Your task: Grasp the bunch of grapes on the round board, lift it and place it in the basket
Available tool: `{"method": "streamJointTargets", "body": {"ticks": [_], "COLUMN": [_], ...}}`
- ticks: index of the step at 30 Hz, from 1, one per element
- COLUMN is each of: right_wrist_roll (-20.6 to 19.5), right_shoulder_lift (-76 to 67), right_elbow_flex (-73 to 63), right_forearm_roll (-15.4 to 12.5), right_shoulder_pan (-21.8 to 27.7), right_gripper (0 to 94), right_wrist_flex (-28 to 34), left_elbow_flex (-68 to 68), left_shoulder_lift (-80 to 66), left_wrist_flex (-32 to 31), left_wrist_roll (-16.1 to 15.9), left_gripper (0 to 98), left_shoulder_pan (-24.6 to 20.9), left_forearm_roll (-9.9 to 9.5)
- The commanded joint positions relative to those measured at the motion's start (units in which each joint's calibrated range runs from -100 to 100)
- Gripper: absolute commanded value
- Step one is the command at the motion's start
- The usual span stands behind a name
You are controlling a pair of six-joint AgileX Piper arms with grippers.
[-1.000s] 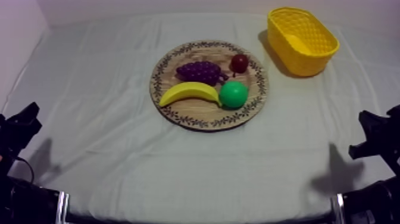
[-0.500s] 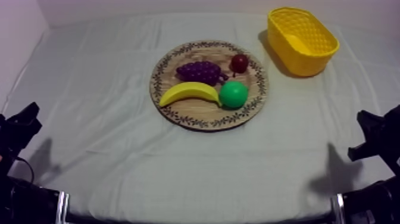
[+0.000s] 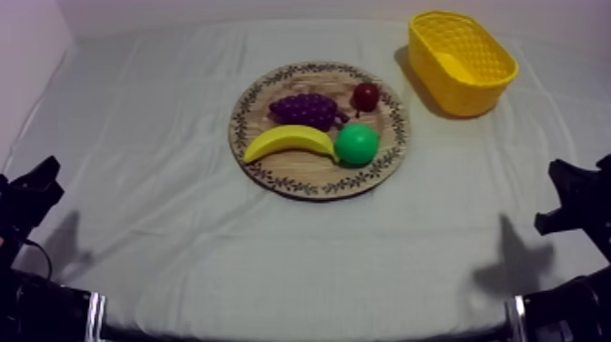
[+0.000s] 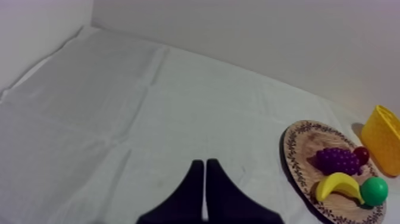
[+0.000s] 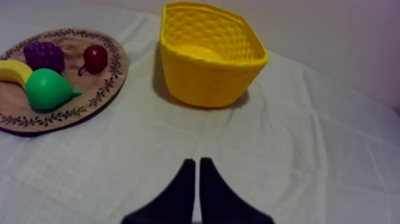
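Round matt grained wooden board (image 3: 300, 173), yellow plastic basket (image 3: 475, 91) with lattice-textured walls, matt creased grey-white cloth (image 3: 182, 227), smooth glossy green pear (image 3: 355, 144), bumpy purple bunch of grapes (image 3: 306, 109)

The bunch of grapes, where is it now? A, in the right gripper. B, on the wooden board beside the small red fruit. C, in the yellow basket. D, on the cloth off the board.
B: the bunch of grapes lies on the wooden board, next to the small red fruit.
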Motion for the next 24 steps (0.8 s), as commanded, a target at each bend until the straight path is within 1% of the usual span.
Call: {"method": "streamJointTargets", "body": {"ticks": [1, 4, 9, 13, 21, 24], "right_wrist_roll": [-0.1, -0.1, -1.4, -2.2, -2.1, -2.4], "right_shoulder_lift": [0.9, 2.6, 6.8, 11.7, 21.9, 26.0], "right_elbow_flex": [-1.2, -3.3, -6.8, -11.6, -23.1, -27.3], "right_forearm_roll": [-0.1, -0.1, 1.2, 1.7, 0.7, 1.3], "right_shoulder_pan": [0.1, 0.2, 0.3, 0.5, 0.8, 0.5], "right_gripper": [0.6, 0.6, 0.6, 0.6, 0.6, 0.6], "right_wrist_flex": [-0.4, -1.3, -3.2, -3.5, -3.6, -3.6], "left_elbow_flex": [0.0, 0.0, 0.0, 0.0, 0.0, 0.0], "left_shoulder_lift": [0.0, 0.0, 0.0, 0.0, 0.0, 0.0], "left_wrist_flex": [0.0, 0.0, 0.0, 0.0, 0.0, 0.0], "left_wrist_roll": [0.0, 0.0, 0.0, 0.0, 0.0, 0.0], "left_gripper": [0.1, 0.1, 0.1, 0.1, 0.1, 0.1], "left_shoulder_pan": [0.0, 0.0, 0.0, 0.0, 0.0, 0.0], "left_forearm_roll": [0.02, 0.02, 0.02, 0.02, 0.02, 0.02]}}
